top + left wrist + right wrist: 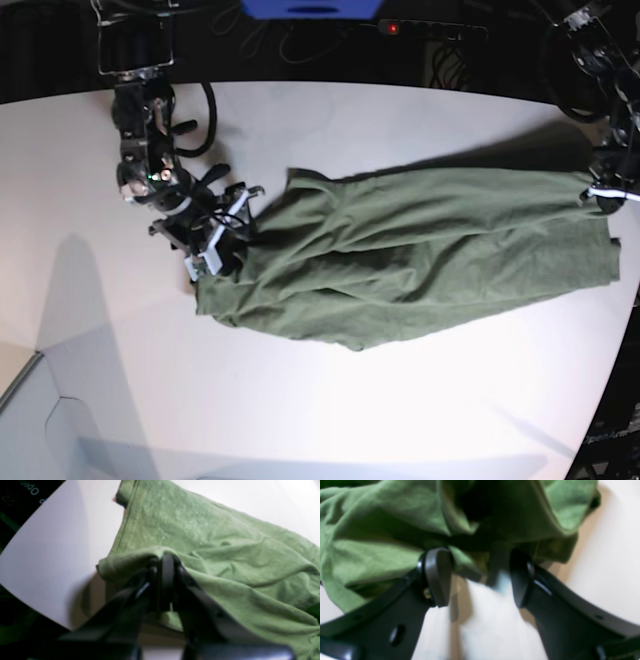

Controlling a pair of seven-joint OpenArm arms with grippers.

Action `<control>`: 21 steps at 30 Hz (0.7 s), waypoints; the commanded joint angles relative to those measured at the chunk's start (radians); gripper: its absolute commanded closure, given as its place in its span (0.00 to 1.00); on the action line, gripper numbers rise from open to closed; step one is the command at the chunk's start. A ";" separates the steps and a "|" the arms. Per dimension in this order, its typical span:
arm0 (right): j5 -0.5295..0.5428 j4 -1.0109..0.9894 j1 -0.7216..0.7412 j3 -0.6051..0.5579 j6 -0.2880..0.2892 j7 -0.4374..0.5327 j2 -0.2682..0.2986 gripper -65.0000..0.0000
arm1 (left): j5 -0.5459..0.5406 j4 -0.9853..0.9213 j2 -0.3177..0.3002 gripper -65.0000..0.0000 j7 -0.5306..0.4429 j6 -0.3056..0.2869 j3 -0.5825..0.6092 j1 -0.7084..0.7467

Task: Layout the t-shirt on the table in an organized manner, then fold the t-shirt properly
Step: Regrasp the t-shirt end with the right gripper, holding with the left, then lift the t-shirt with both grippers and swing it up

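The olive-green t-shirt (420,255) lies stretched across the middle of the white tabletop (330,400), from about 9 o'clock to 3 o'clock in the base view, wrinkled and not yet flat. The left hand (165,562) is at the 3 o'clock end – its fingers are pressed together and pinch a ridge of the cloth near the hem, lifting it well above the tabletop. The right hand (480,577) is at the 9 o'clock end of the shirt. Its fingers (437,575) stand spread apart, with bare tabletop between them – the bunched fabric hangs just at their tips, not pinched.
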 commanded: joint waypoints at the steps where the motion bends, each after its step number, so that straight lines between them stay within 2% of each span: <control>1: 0.003 0.013 0.010 0.000 0.006 -0.004 0.001 0.48 | -0.007 0.020 -0.017 1.00 -0.021 0.001 -0.003 -0.005; 3: 0.003 0.015 0.010 -0.001 0.011 -0.002 -0.003 0.60 | -0.007 0.020 -0.017 1.00 -0.021 0.001 -0.003 -0.005; 6: 0.003 0.016 0.010 0.003 0.063 -0.002 -0.003 0.93 | -0.007 0.020 -0.017 1.00 -0.021 0.001 -0.003 -0.005; 7: 0.003 0.026 0.010 0.003 0.072 -0.005 -0.003 1.00 | -0.007 0.022 -0.017 1.00 -0.021 0.001 -0.003 -0.005; 11: 0.003 0.156 -0.042 0.005 0.072 -0.004 0.003 1.00 | -0.009 0.025 -0.017 1.00 -0.021 0.001 -0.003 -0.007; 17: 0.002 0.481 -0.137 0.005 0.072 -0.010 0.026 1.00 | -0.009 0.122 -0.017 1.00 -0.021 0.001 -0.003 -0.007; 21: -0.001 0.570 -0.113 0.016 0.072 -0.011 0.029 1.00 | -0.009 0.168 -0.017 1.00 -0.021 0.001 0.004 -0.068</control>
